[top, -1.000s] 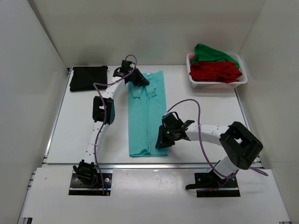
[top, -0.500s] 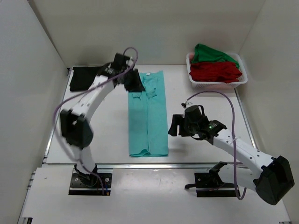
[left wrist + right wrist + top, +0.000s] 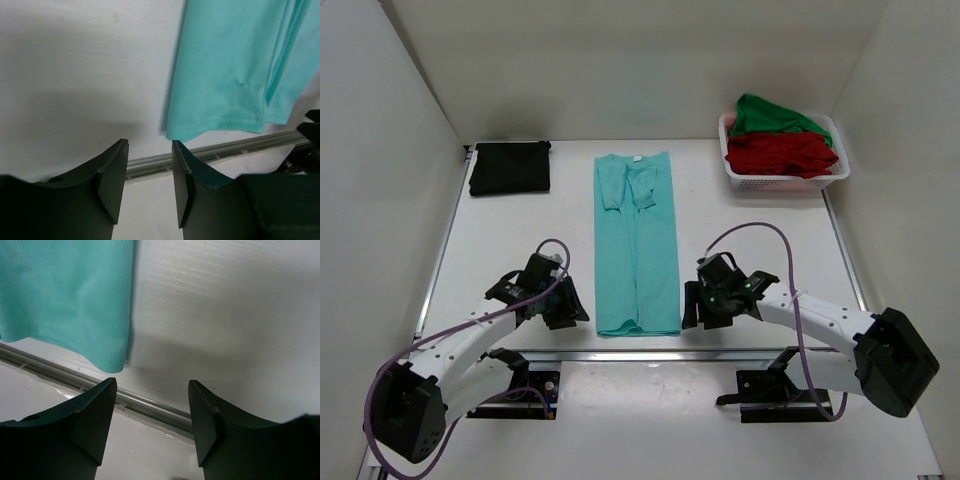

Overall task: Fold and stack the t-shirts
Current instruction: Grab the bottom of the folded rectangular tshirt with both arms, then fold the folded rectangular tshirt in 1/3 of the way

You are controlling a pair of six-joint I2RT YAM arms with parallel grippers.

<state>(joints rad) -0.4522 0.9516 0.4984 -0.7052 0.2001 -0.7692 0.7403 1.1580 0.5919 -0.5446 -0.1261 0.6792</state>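
The teal short-sleeved cloth t-shirt (image 3: 637,240) lies in the middle of the white bench (image 3: 760,240). It is folded lengthwise into a long strip, with the neck label at the far end and the hem at the near edge, just short of the metal rail (image 3: 210,148).

The left pincer (image 3: 570,310) hangs just beside the hem's left corner and the right pincer (image 3: 692,305) just beside its right corner. Both are empty, the left with a moderate gap between its fingers and the right spread wider.

The step in hand looks like taking the hem to fold it toward the collar. To do it well, each pincer should slide over its corner and catch every layer, not only the top one. Both should then lift evenly and travel together, so the strip does not skew.

The folded black cloth t-shirt (image 3: 510,167) lies at the far left. The red t-shirt (image 3: 780,150) and the green t-shirt (image 3: 770,113) sit in the white plastic lattice basket (image 3: 785,182) at the far right.
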